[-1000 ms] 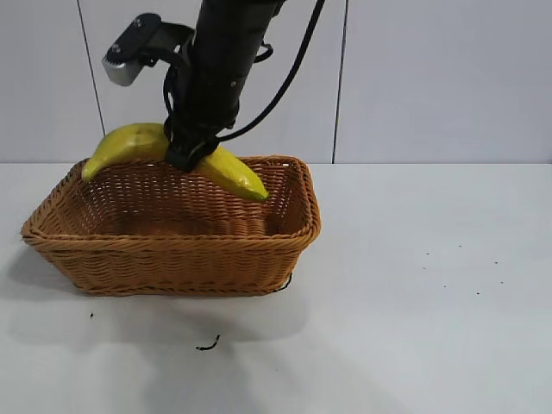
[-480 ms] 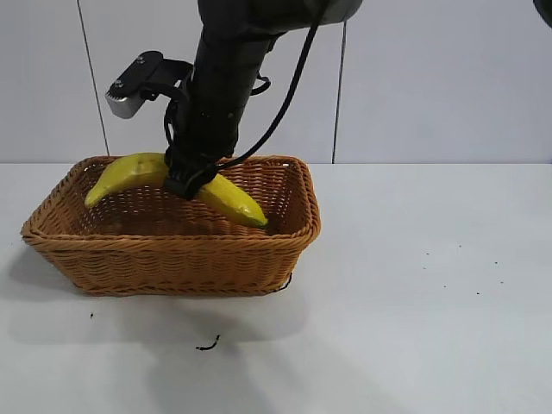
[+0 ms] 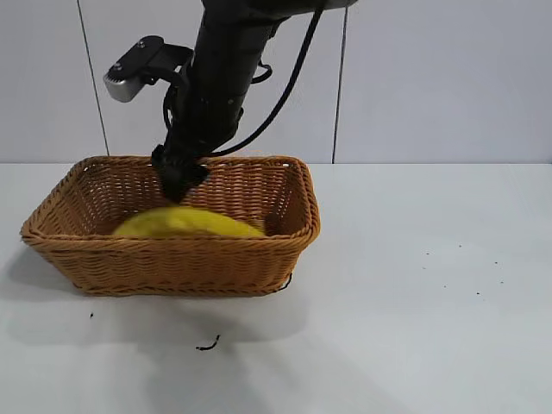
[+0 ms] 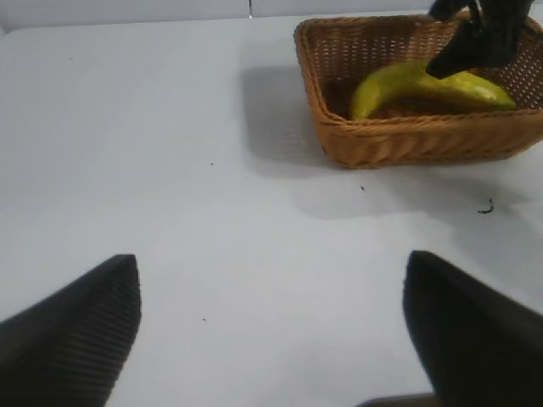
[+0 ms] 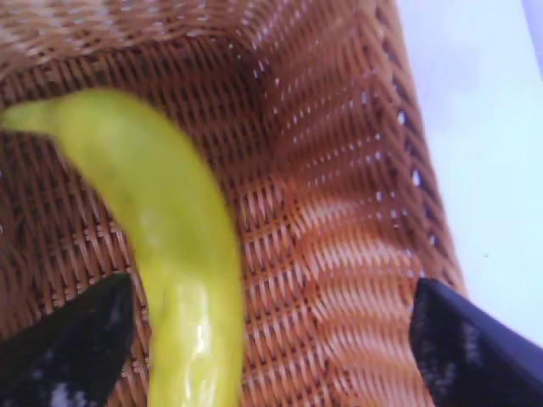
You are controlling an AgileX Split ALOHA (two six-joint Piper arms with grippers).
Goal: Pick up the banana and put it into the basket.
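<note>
The yellow banana (image 3: 185, 222) lies on the floor of the wicker basket (image 3: 172, 250), free of any grip. My right gripper (image 3: 177, 183) hangs just above it inside the basket, fingers open. In the right wrist view the banana (image 5: 170, 220) lies on the basket weave (image 5: 339, 212) between the spread fingers of the right gripper (image 5: 271, 284), nearer one of them. My left gripper (image 4: 271, 271) is open and empty over bare table, far from the basket (image 4: 407, 144). That view also shows the banana (image 4: 407, 80) and the right gripper (image 4: 475, 42).
The basket stands on a white table (image 3: 414, 302) against a white panelled wall. A small dark scrap (image 3: 207, 345) lies on the table in front of the basket. It also shows in the left wrist view (image 4: 486, 206).
My right gripper lowered the banana into the basket and let it go. The banana dropped from rim height to the basket floor.
</note>
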